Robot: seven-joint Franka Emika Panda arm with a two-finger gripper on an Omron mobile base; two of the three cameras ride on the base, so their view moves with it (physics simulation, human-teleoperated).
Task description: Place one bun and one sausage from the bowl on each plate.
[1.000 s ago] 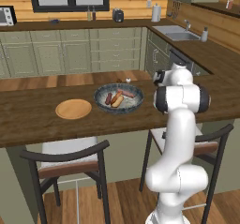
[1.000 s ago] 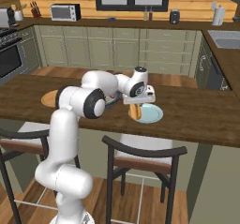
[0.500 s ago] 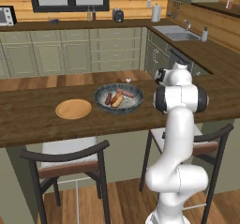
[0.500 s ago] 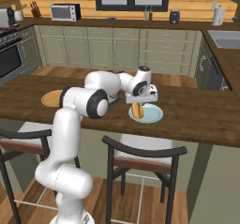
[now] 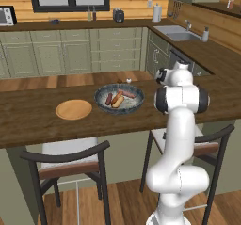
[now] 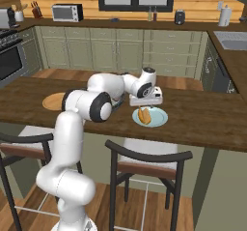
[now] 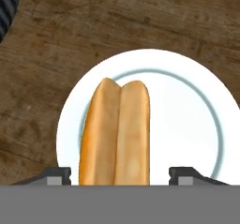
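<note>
**Bun over the pale plate, sausages in the bowl**

In the right base view, the arm reached across a wooden counter (image 6: pixel 202 116) and the gripper (image 6: pixel 143 110) hung just above a pale blue-green plate (image 6: pixel 158 119). A bun (image 6: pixel 143 114) sat beneath it, over the plate. This view hid the bowl behind the arm; the tan plate (image 6: pixel 51 101) peeked out at the far left.

The left base view showed the bowl (image 5: pixel 119 99) on the counter, holding sausages (image 5: pixel 109 99) and another bun (image 5: pixel 118 101), with the tan plate (image 5: pixel 74 109) near it to the left.

The hand view looked straight down. The bun (image 7: pixel 115 134) lay lengthwise between the two fingertips (image 7: pixel 187 176), which stood wide apart with clear gaps on both sides, touching nothing.
</note>
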